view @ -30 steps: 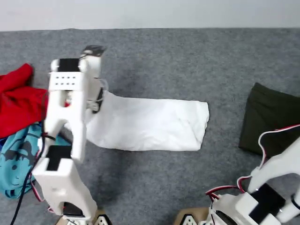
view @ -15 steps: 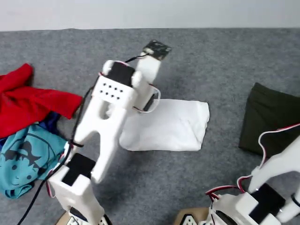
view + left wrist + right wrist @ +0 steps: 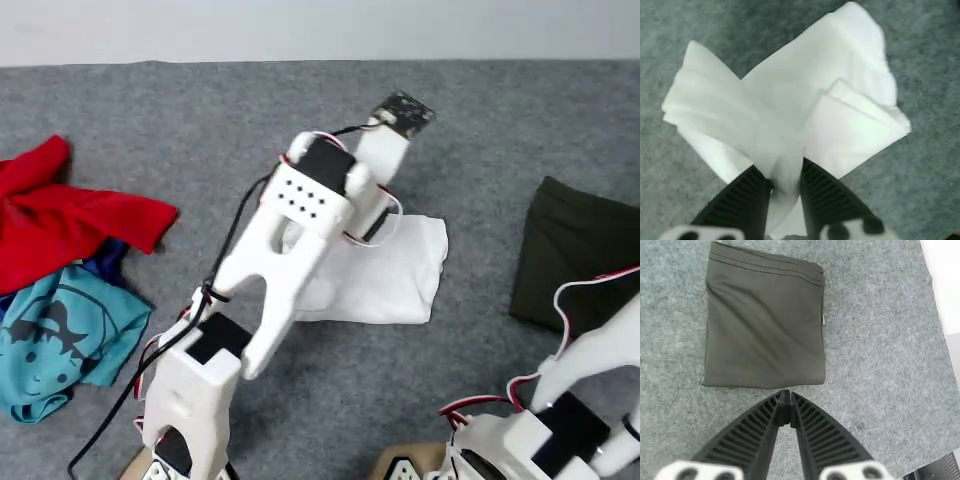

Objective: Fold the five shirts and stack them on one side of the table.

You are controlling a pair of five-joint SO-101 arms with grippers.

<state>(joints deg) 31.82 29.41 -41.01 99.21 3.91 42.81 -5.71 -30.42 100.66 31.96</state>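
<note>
Evidently the fold of the white shirt is the step in hand. The left hand is clamped on a pinch of the white cloth and holds that end lifted above the rest of the shirt, which lies flat near the middle of the table. In the left wrist view the raised flap drapes from the jaws across the layered part below, so the doubling-over looks only partly made.

The right hand has its jaws pressed together with nothing between them. It hangs over bare table just beside a dark green shirt, which lies folded into a neat rectangle at the right edge of the table and looks like the start of the stack. At the left edge a red shirt, a blue shirt and a teal shirt lie in a loose heap, not yet folded.

I judge that the next move is to let go of the held end where it is, over the rest of the shirt. The jaws should then lift straight off, lest the cloth drag and spoil the fold. After that the white bundle wants carrying onto the dark green one.
</note>
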